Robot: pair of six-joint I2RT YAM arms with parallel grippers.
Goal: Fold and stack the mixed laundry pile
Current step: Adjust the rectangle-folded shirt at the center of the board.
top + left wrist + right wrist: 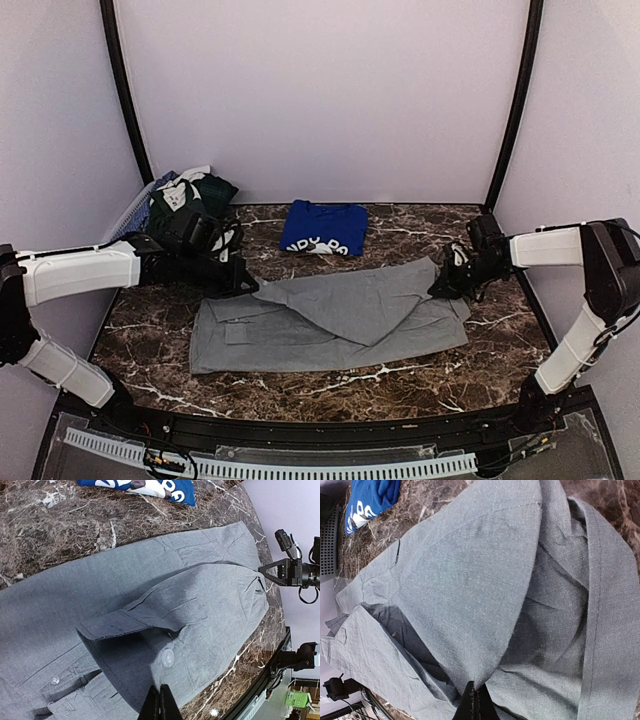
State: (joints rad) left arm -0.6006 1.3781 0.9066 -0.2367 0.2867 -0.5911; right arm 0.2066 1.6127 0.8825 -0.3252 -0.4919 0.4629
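From above: a grey polo shirt [330,320] lies spread across the middle of a dark marble table [150,350], one layer drawn diagonally over the rest. The left gripper [252,283] pinches the shirt's left edge and the right gripper [443,288] pinches its right edge. A folded blue T-shirt [323,228] sits behind the shirt. Dark-green and patterned garments [190,200] are heaped at the rear left, at a mesh basket [130,212].

Left wrist: the fingers [159,704] are pressed together on a raised fold of grey cloth beside a button [167,657]. The right gripper grips the far corner. The blue T-shirt shows at the top edge.

Right wrist: the fingers [475,704] are clamped on the grey fabric, which runs in folds toward the blue T-shirt and the basket.
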